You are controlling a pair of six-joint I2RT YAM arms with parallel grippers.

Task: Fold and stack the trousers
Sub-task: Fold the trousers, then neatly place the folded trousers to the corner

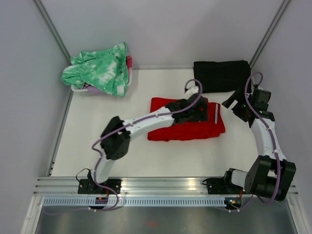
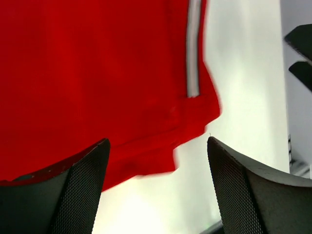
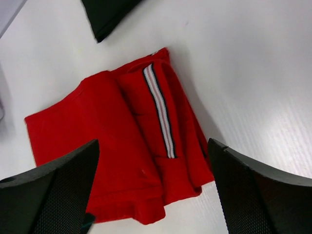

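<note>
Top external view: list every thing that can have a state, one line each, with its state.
trousers: folded into a compact rectangle, flat on the table, not stacked.
black cloth: folded, lying apart from the trousers at the far edge.
green-and-white garment: crumpled in a heap, far left corner.
left fingers: open above the trousers, holding nothing.
right fingers: open, holding nothing.

The trousers (image 3: 97, 122) are matt red cloth — the table (image 3: 253, 73) smooth, white.

The trousers (image 1: 195, 129) lie in the middle of the table (image 1: 170, 156). A folded cloth (image 1: 222, 75) lies behind them, upper right. A crumpled garment (image 1: 100, 68) sits upper left.
</note>
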